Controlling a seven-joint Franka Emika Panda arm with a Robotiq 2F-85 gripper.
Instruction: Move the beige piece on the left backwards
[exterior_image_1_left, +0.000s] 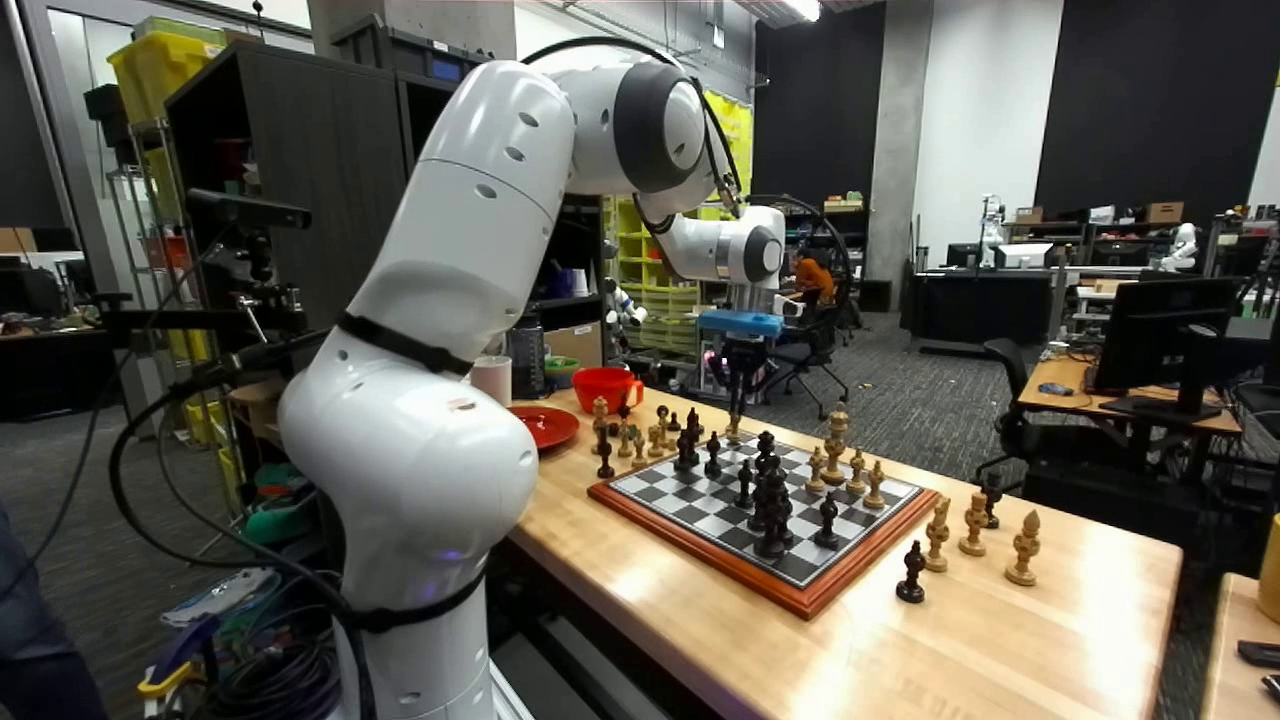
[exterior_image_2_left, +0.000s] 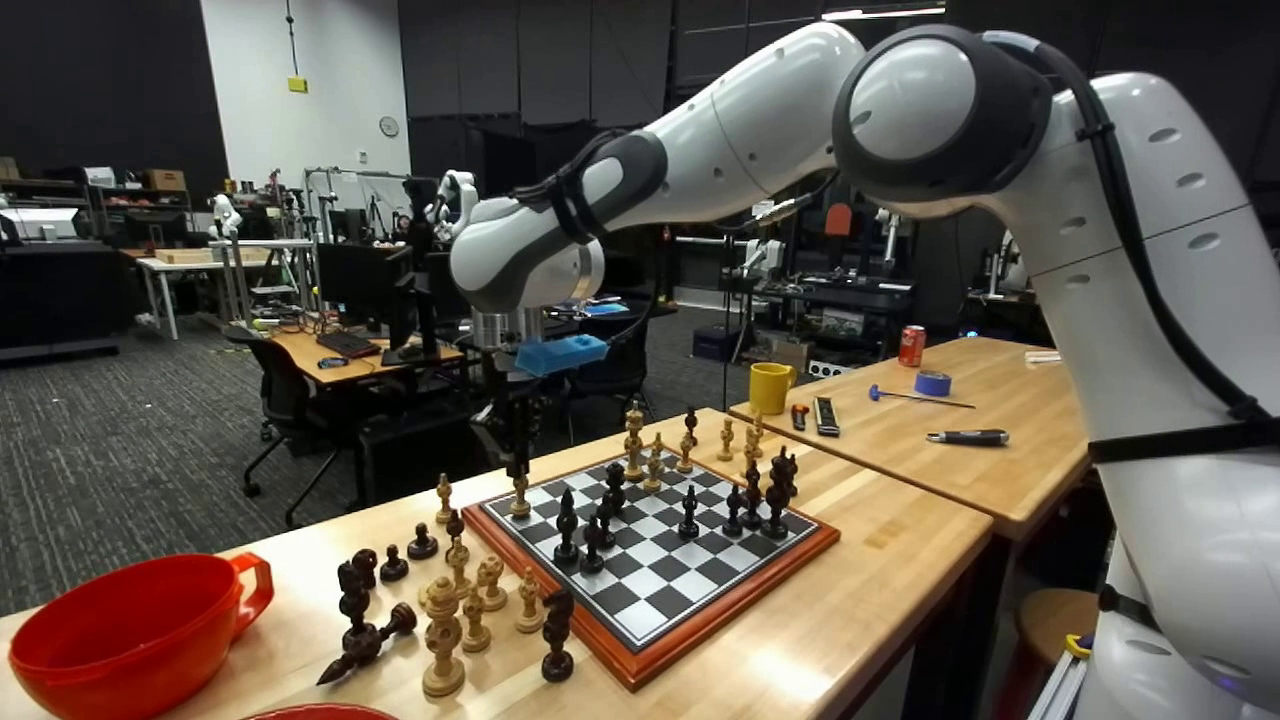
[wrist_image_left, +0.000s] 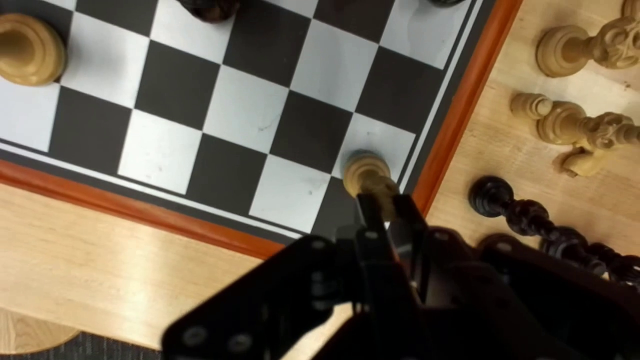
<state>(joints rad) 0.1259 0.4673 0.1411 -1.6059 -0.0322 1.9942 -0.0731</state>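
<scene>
The beige piece (exterior_image_2_left: 520, 498) stands upright near a corner of the chessboard (exterior_image_2_left: 735, 612). It also shows in an exterior view (exterior_image_1_left: 733, 430) and in the wrist view (wrist_image_left: 367, 172). In the wrist view its round base overlaps a white square and a dark one; I cannot tell whether it touches the board. My gripper (wrist_image_left: 385, 207) points down over the piece, with its two black fingertips close on both sides of the piece's upper part. The fingers hide part of its top. More beige pieces, one of them tall (exterior_image_1_left: 836, 445), stand further along the same board edge.
Several black pieces (exterior_image_2_left: 566, 530) stand on the board. Beige and black pieces (exterior_image_2_left: 443, 640) crowd beside the board near the red cup (exterior_image_2_left: 140, 635) and red plate (exterior_image_1_left: 545, 427). More loose pieces (exterior_image_1_left: 936, 535) stand past the opposite end. A yellow mug (exterior_image_2_left: 770, 388) is further off.
</scene>
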